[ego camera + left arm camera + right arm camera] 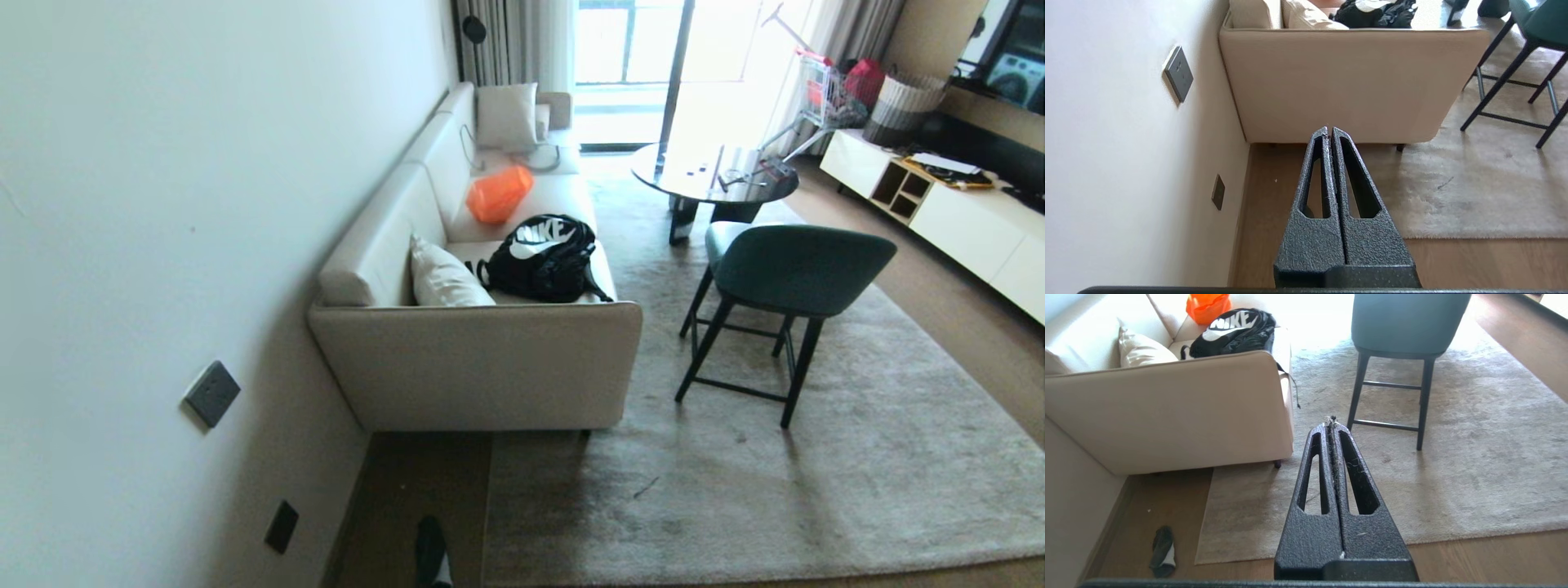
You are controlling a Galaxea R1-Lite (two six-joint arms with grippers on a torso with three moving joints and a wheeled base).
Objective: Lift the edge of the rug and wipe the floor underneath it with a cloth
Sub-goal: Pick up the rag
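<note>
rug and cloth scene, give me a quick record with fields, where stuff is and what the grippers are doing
rug edge: corner flat on the floor, not yet lifted
cloth: crumpled on the floor in the strip between rug and wall, apart from the rug
left gripper: shut, empty, held above the floor strip
right gripper: shut, empty, lint on its tips, above the rug
sofa: end on the rug's left edge
chair: green, standing on the rug

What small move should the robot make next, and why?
Probably reach the left gripper down toward the cloth. It lies on the floor beside the rug edge, and both the left and the right gripper are shut and empty.
</note>
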